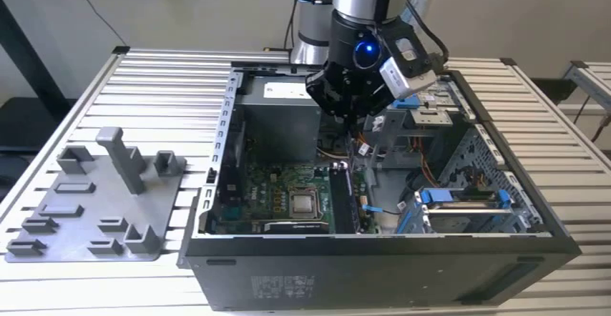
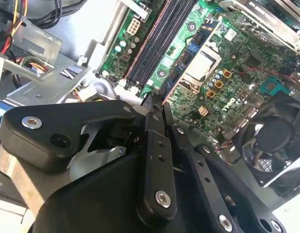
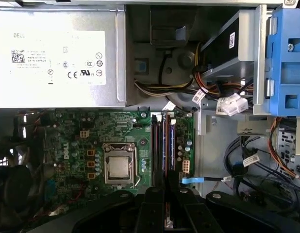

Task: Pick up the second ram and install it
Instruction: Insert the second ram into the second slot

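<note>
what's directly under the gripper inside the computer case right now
Under the gripper lie the motherboard's long memory slots, one holding a ram stick. The gripper's black body covers the slots' near ends.

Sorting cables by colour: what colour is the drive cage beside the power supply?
Blue, clearest in the first wrist view: drive cage, power supply.

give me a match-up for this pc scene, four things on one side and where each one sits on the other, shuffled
1 tool
2 grey tray
3 processor
4 blue drive bracket

a on the green motherboard
b on the table, at the exterior view's left of the case
c inside the case, toward the exterior view's right
d above the open case

Pairs: 1-d, 2-b, 3-a, 4-c
</note>
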